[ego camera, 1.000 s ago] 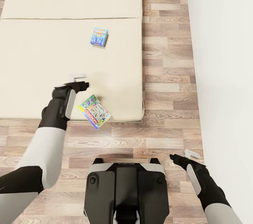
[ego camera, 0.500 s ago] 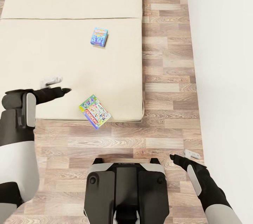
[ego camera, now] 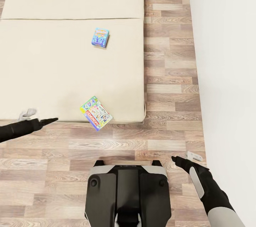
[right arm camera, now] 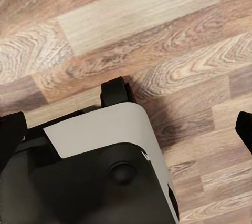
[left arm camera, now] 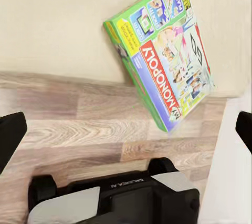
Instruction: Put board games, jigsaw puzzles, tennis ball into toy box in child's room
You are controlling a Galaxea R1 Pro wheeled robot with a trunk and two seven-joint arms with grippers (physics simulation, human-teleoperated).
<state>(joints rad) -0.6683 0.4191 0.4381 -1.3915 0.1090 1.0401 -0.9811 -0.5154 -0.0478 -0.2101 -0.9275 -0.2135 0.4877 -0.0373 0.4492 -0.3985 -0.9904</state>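
Two board games lie on the beige bed (ego camera: 42, 59). A small blue box (ego camera: 100, 37) rests mid-mattress. A Monopoly box (ego camera: 96, 113) lies at the bed's front edge, one corner hanging over the floor; the left wrist view shows it too (left arm camera: 163, 50). My left gripper (ego camera: 38, 117) is open and empty, low at the far left, just off the bed's front edge and well left of the Monopoly box. My right gripper (ego camera: 185, 157) is open and empty over the floor at the lower right. Table, toy box, jigsaw puzzles and tennis ball are out of view.
Wood-plank floor (ego camera: 170, 77) runs between the bed and a white wall (ego camera: 227, 59) on the right. My own dark base (ego camera: 128, 191) sits close in front of the bed, and appears in the right wrist view (right arm camera: 105, 166).
My left arm has swung away from the Monopoly box, leftward and back toward me, off the mattress. The right arm, both boxes and the camera have stayed put.
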